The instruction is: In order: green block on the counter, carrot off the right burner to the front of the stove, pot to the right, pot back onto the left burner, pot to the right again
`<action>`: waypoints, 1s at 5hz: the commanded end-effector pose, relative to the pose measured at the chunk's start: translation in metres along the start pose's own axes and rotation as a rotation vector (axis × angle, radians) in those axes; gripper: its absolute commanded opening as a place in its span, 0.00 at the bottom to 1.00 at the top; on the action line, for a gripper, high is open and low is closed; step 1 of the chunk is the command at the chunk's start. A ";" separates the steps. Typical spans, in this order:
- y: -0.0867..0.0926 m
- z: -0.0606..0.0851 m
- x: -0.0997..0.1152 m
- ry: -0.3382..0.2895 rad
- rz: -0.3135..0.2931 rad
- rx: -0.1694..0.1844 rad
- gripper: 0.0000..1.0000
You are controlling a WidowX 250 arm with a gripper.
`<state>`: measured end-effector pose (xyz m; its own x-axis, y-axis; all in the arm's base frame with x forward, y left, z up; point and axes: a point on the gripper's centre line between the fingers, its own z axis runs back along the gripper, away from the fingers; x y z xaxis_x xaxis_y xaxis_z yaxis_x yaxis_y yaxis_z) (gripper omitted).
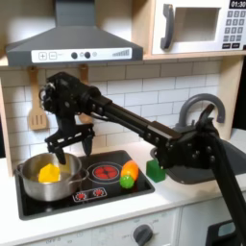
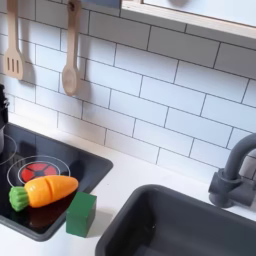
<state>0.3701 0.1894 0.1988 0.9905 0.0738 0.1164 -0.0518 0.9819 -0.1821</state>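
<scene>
White tile wall behind | my gripper [image 1: 69, 142] hangs open over the pot [image 1: 48, 177] – holding nothing | carrot [image 2: 45, 190] on stove [image 2: 50, 215] | green block [image 2: 81, 213] on desk [image 2: 125, 185]

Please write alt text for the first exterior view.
A black arm's end effector hangs open above a steel pot on the stove's left burner. A carrot lies on the right burner, a green block beside it.
</scene>
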 end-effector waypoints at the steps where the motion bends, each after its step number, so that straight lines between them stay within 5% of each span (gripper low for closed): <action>1: 0.001 -0.015 -0.002 0.032 0.000 0.027 1.00; 3: 0.016 -0.036 -0.008 0.069 0.023 0.109 1.00; 5: 0.009 -0.037 -0.006 0.072 0.007 0.100 1.00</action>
<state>0.3673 0.1906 0.1610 0.9967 0.0680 0.0451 -0.0643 0.9947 -0.0802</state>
